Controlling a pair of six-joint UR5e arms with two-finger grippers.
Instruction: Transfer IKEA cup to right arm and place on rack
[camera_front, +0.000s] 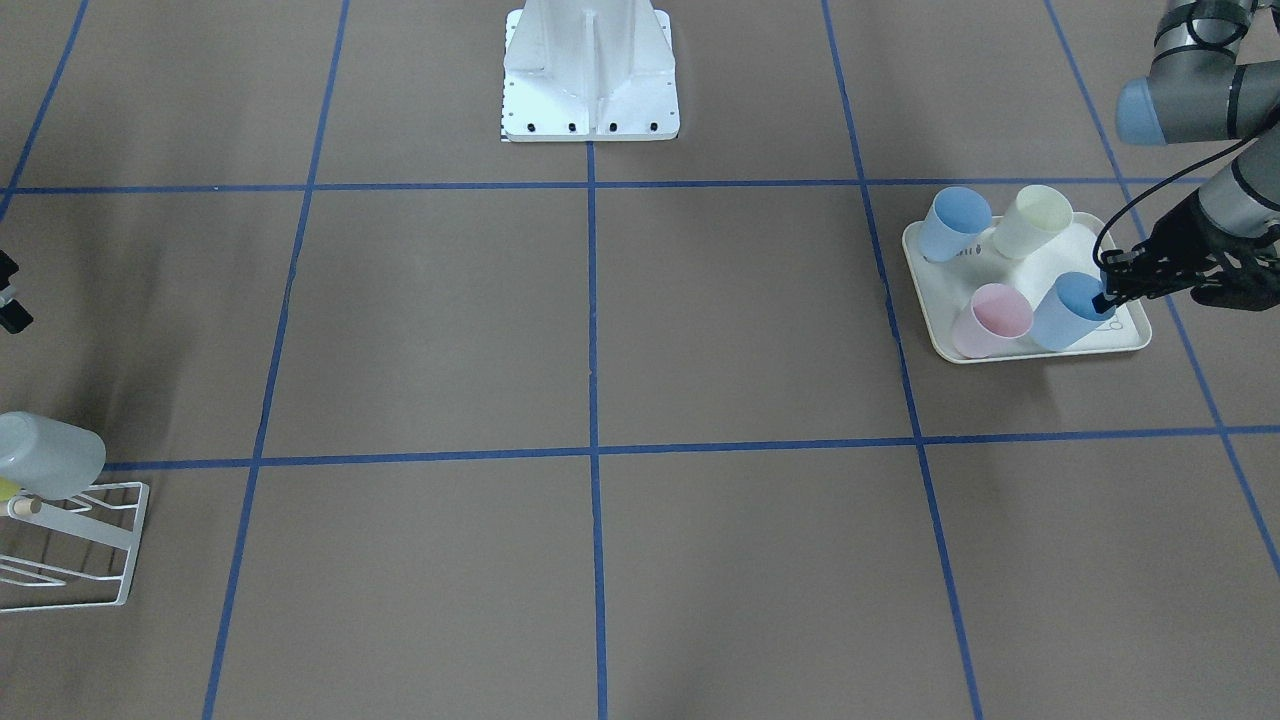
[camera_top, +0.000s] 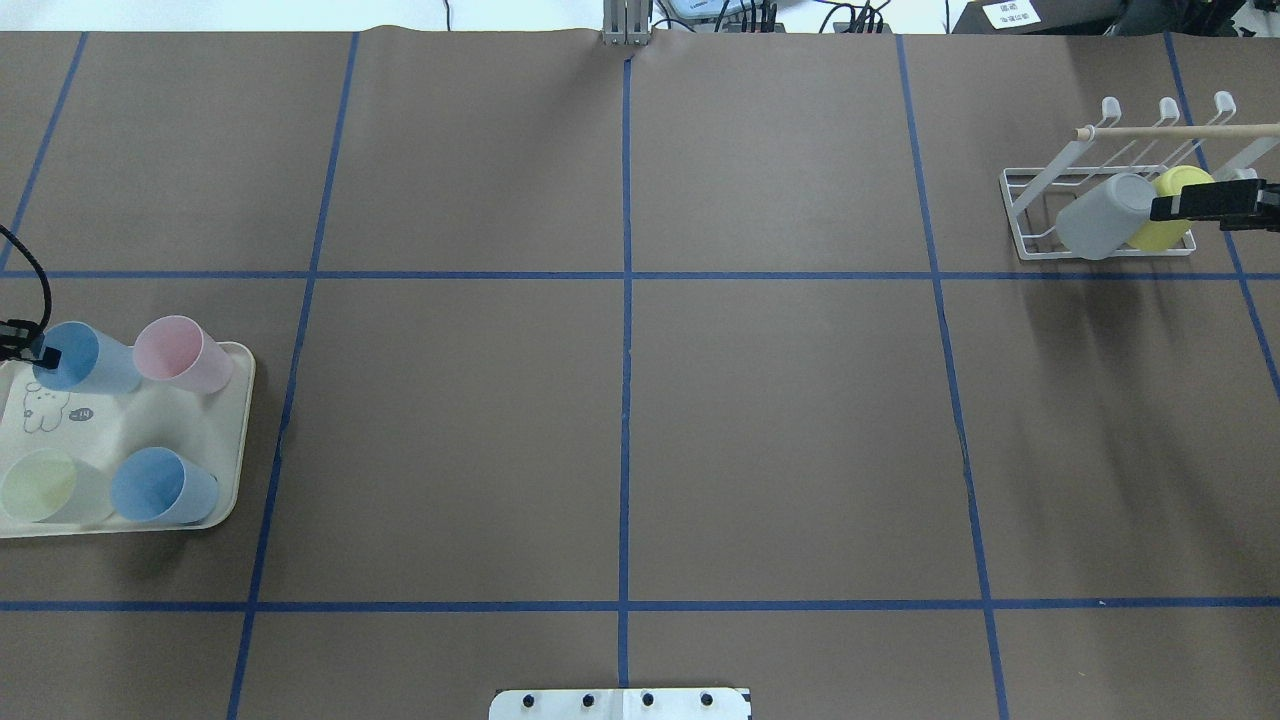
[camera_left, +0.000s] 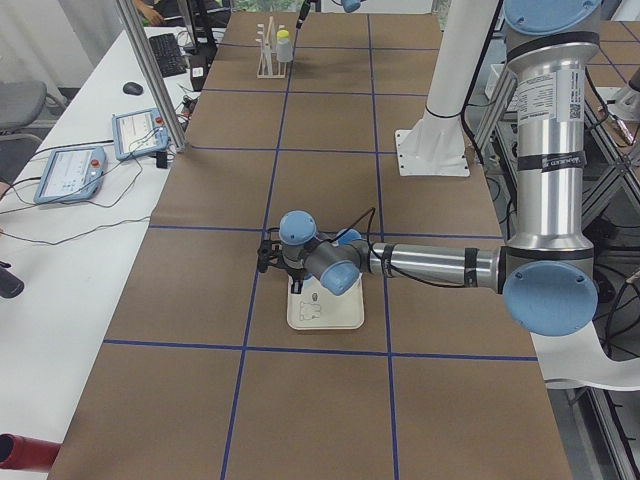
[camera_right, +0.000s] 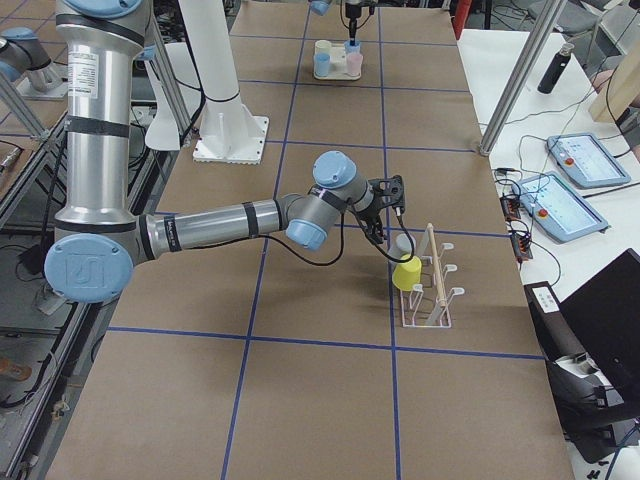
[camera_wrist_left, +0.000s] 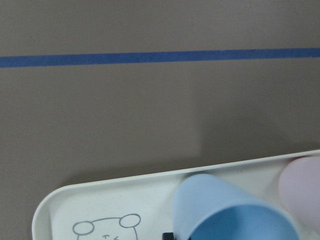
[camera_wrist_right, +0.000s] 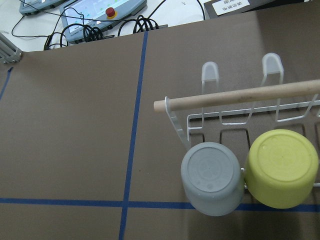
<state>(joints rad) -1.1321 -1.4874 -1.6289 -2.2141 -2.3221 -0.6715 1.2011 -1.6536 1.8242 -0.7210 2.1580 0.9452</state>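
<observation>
- My left tool (camera_front: 1105, 292) is at the rim of the blue cup (camera_front: 1065, 312), which stands on the cream tray (camera_front: 925, 300) on the surface. It is clenched on the rim.
- Farther away, the rack (camera_top: 1030, 215) carries a grey cup (camera_top: 1105, 215) and a yellow cup (camera_top: 1170, 228). My right tool (camera_top: 1158, 208) hovers above them, and it is open.

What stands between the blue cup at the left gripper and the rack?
Only the pink cup, beside the blue cup on the side toward the rack. Beyond it nothing visible. That rack already holds a grey cup and a yellow cup.
</observation>
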